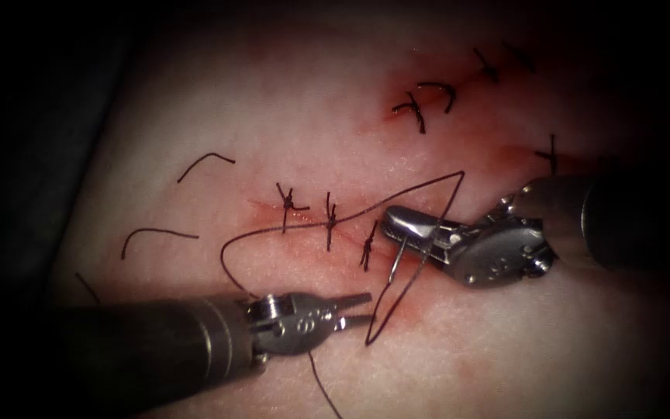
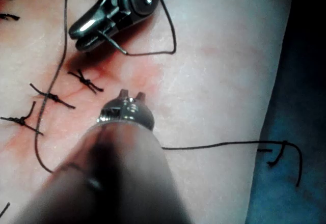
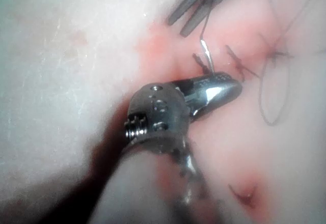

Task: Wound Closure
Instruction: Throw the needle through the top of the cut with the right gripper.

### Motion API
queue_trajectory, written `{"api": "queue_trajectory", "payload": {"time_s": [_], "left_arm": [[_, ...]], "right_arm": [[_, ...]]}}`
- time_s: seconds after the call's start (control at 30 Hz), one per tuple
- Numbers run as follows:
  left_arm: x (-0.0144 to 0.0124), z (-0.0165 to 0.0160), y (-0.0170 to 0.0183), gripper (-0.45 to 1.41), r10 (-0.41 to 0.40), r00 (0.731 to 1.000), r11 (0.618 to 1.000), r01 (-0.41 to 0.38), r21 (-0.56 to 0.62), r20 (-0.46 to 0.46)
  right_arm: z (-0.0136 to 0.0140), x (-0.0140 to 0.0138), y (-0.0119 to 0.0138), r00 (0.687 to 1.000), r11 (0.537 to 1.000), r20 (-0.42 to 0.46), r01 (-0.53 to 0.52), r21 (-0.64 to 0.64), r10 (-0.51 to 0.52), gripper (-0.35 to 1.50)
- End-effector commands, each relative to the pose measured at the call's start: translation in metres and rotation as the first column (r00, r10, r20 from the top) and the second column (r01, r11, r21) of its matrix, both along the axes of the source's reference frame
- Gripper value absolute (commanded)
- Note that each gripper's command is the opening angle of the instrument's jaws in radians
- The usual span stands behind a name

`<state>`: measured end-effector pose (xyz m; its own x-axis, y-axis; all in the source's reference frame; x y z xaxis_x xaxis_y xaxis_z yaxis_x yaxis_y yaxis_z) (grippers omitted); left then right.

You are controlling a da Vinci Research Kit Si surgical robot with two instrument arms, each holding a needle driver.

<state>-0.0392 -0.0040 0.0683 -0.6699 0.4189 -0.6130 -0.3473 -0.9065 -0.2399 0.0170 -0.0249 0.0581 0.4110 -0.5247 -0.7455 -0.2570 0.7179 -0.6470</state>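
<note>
Right tool entering from right, jaws clamped together on needle, gripped near one end of its curve; rest of needle hanging down below the jaws over tissue, tip free, not in tissue. Same grip seen in left wrist view: right tool with needle poking out from closed jaws, thread trailing from the needle. Right wrist view: right tool shut, needle standing up from the jaws.

Left tool at bottom, jaws slightly apart, a narrow gap, holding nothing; tips just beside the thread loop, contact not clear. Left wrist view: left tool tips parted a little, empty. Right wrist view: left tool jaws apart.

Thread running from middle stitch on cut up to a sharp bend, back down past the needle to a point near left tool tips. Three knotted stitches along the cut, left of right tool. More stitches upper right. Red fluid around the cut. Cut ends of thread loose on tissue to the left.
</note>
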Motion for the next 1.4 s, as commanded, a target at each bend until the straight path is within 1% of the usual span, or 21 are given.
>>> {"api": "queue_trajectory", "payload": {"time_s": [0.03,0.13,0.17,0.2,0.3,0.5,0.6,0.7,0.73,0.77,0.97,1.1,1.17,1.4], "left_arm": [[-0.0004,0.0006,-0.0002,-0.18,0.001,1.0,1.0,-0.001,0.0,0.0],[-0.0002,0.0006,-0.0002,-0.2,-0.002,1.0,1.0,0.002,0.004,-0.001],[-0.0002,0.0006,-0.0002,-0.2,-0.002,1.0,1.0,0.002,0.004,-0.001],[-0.0001,0.0006,-0.0002,-0.2,-0.003,1.0,1.0,0.003,0.003,-0.003],[-0.0001,0.0006,-0.0002,-0.22,-0.002,1.0,1.0,0.002,0.003,-0.003],[0.0001,0.0005,-0.0002,-0.22,-0.002,1.0,1.0,0.002,0.003,-0.005],[0.0001,0.0005,-0.0003,-0.23,-0.002,1.0,1.0,0.002,0.003,-0.005],[0.0001,0.0005,-0.0003,-0.25,-0.002,1.0,1.0,0.002,0.003,-0.005],[0.0001,0.0005,-0.0003,-0.25,-0.002,1.0,1.0,0.002,0.002,-0.006],[0.0001,0.0005,-0.0003,-0.25,-0.002,1.0,1.0,0.002,0.002,-0.006],[0.0002,0.0005,-0.0004,-0.27,-0.002,1.0,1.0,0.002,0.001,-0.008],[0.0003,0.0005,-0.0004,-0.27,-0.001,1.0,1.0,0.001,0.001,-0.007],[0.0003,0.0005,-0.0004,-0.28,-0.002,1.0,1.0,0.002,0.0,-0.01],[0.0003,0.0005,-0.0004,-0.28,-0.003,1.0,1.0,0.003,0.0,-0.011]], "right_arm": [[0.001,0.0009,-0.0015,1.0,1.0,0.002,0.007,-0.027,-0.007,-0.35],[0.0018,0.001,-0.0031,0.999,0.997,0.047,0.03,-0.068,-0.027,-0.35],[0.0018,0.001,-0.0031,0.999,0.997,0.047,0.03,-0.068,-0.027,-0.35],[0.0023,0.001,-0.0039,0.998,0.996,0.061,0.039,-0.078,-0.034,-0.35],[0.0031,0.0008,-0.0046,0.996,0.995,0.081,0.048,-0.085,-0.041,-0.35],[0.004,-0.0006,-0.0044,0.994,0.995,0.107,0.039,-0.087,-0.03,-0.35],[0.0044,-0.0007,-0.0046,0.993,0.995,0.113,0.036,-0.096,-0.025,-0.35],[0.0052,-0.0005,-0.0052,0.992,0.996,0.118,0.045,-0.078,-0.035,-0.35],[0.0059,-0.0002,-0.0056,0.991,0.997,0.123,0.053,-0.057,-0.046,-0.35],[0.0059,-0.0002,-0.0056,0.991,0.997,0.123,0.053,-0.057,-0.046,-0.35],[0.0082,-0.0003,-0.0059,0.989,0.999,0.136,0.051,-0.001,-0.05,-0.35],[0.0088,-0.0008,-0.0059,0.989,0.999,0.143,0.04,0.013,-0.041,-0.35],[0.0092,-0.0014,-0.0061,0.989,0.999,0.144,0.023,0.043,-0.029,-0.35],[0.0103,-0.0016,-0.0066,0.988,0.996,0.151,0.021,0.091,-0.034,-0.35]]}}
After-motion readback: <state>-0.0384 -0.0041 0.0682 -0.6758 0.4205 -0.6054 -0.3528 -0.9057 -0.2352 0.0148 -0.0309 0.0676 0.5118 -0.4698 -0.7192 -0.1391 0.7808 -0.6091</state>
